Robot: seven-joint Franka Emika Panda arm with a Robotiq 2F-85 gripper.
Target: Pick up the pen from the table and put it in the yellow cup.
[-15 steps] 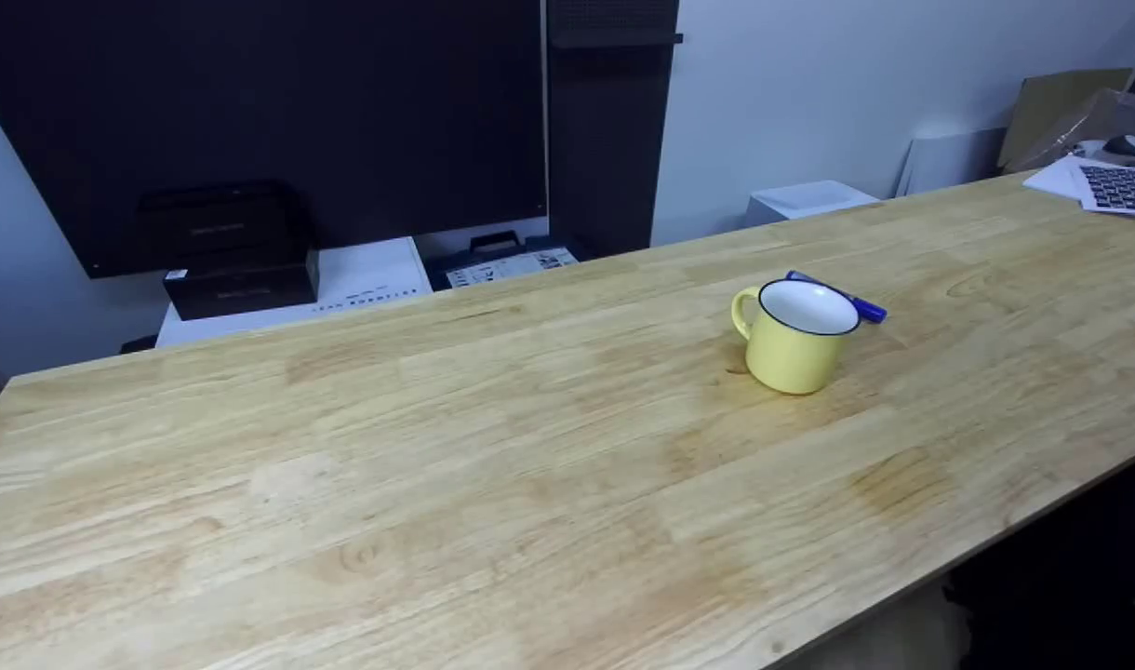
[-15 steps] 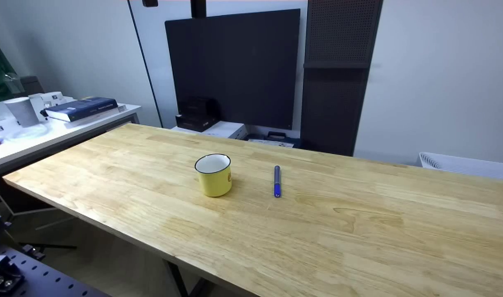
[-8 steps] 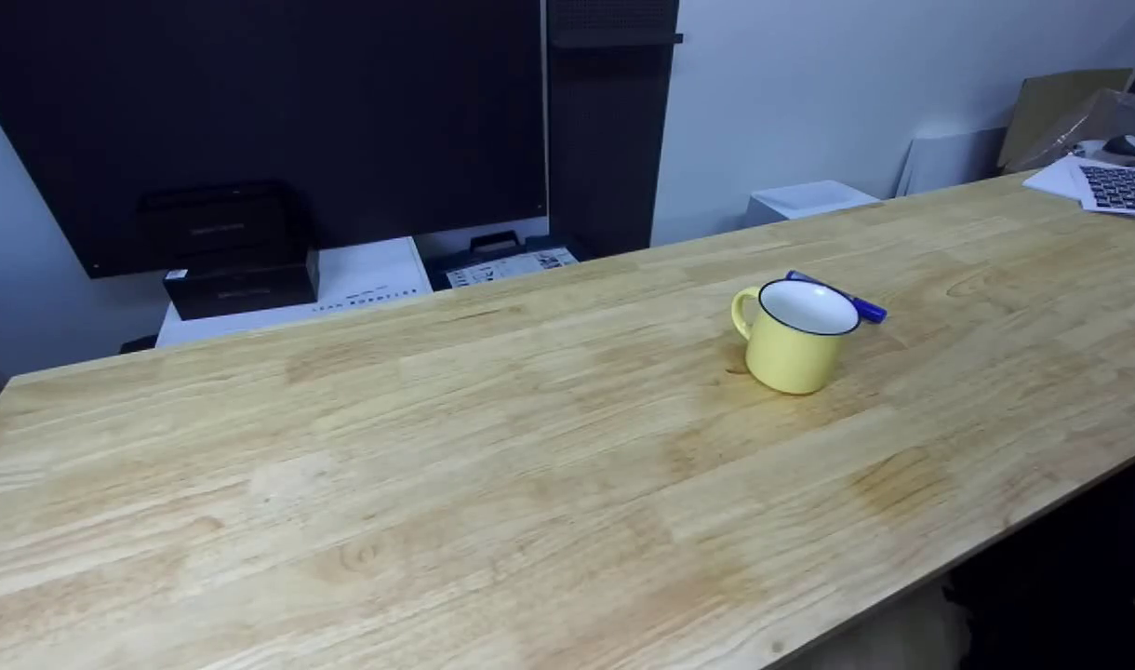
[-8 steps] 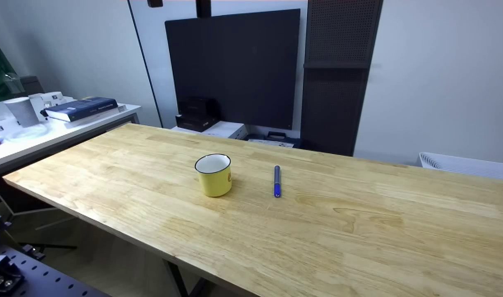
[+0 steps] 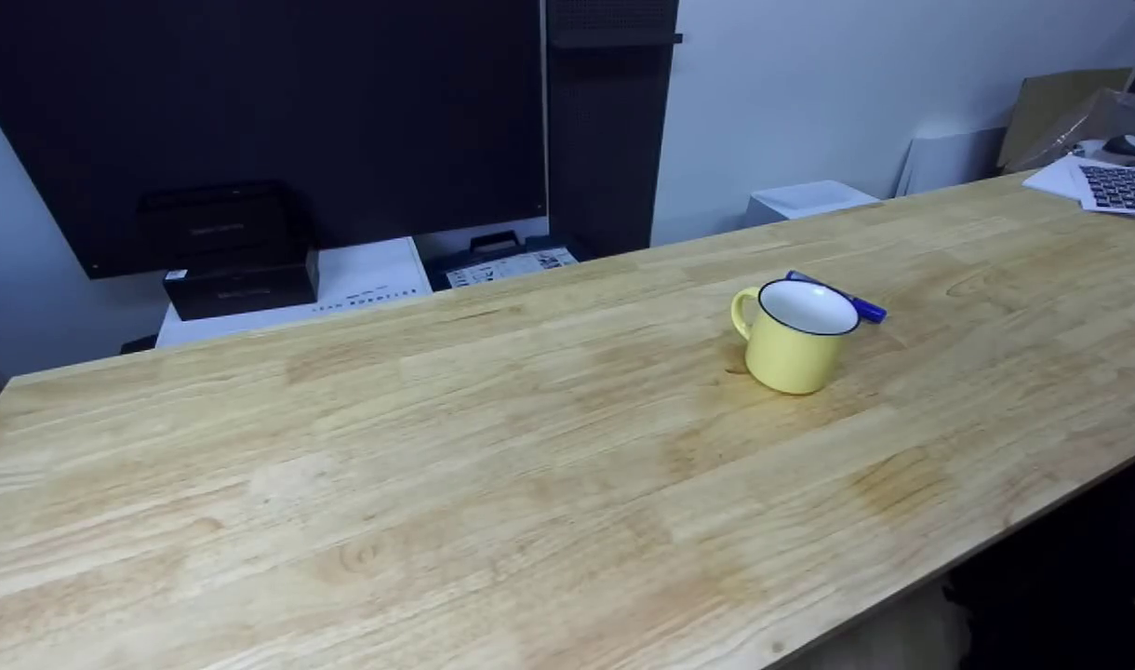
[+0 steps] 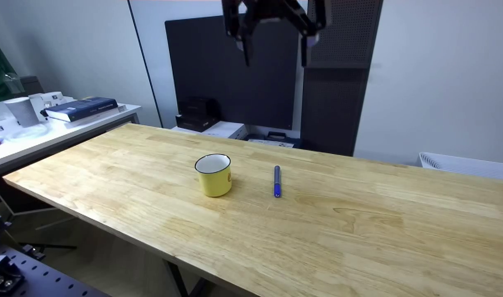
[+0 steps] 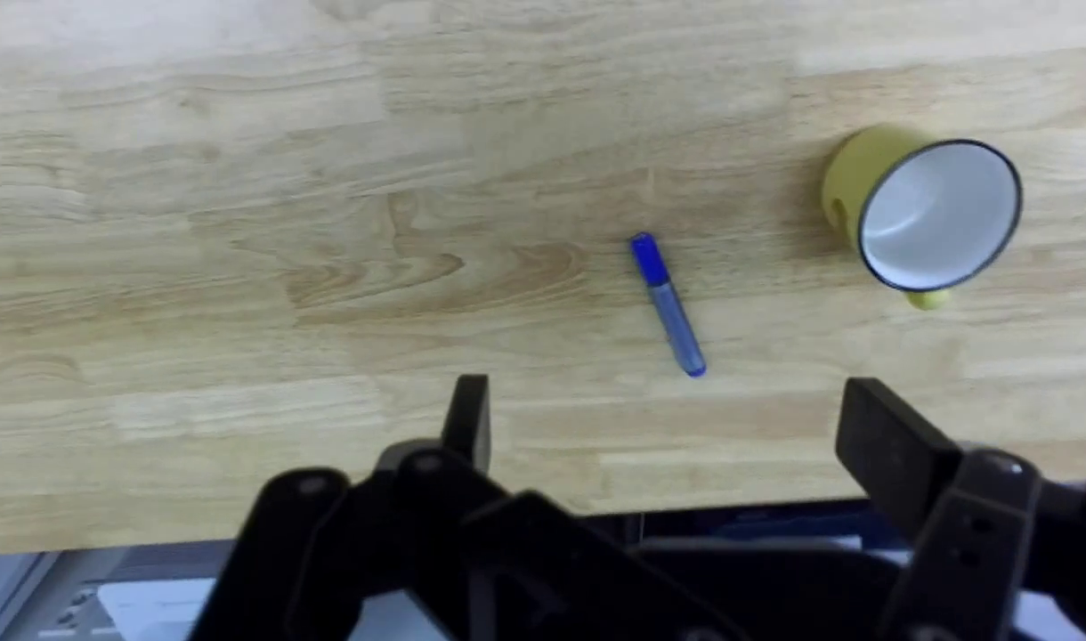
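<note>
Capped blue pen mid-frame on the bench, up-picture from our wide-parted end effector.
In wrist view its long axis slants top-to-bottom across our closing line; height we can hardly judge.

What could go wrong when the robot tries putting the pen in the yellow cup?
The pen is thin and lies flat on the table, so the open pincer above might miss it or nudge it away. The yellow cup stands upright nearby, so the pincer or pen could bump it and tip it over.
</note>
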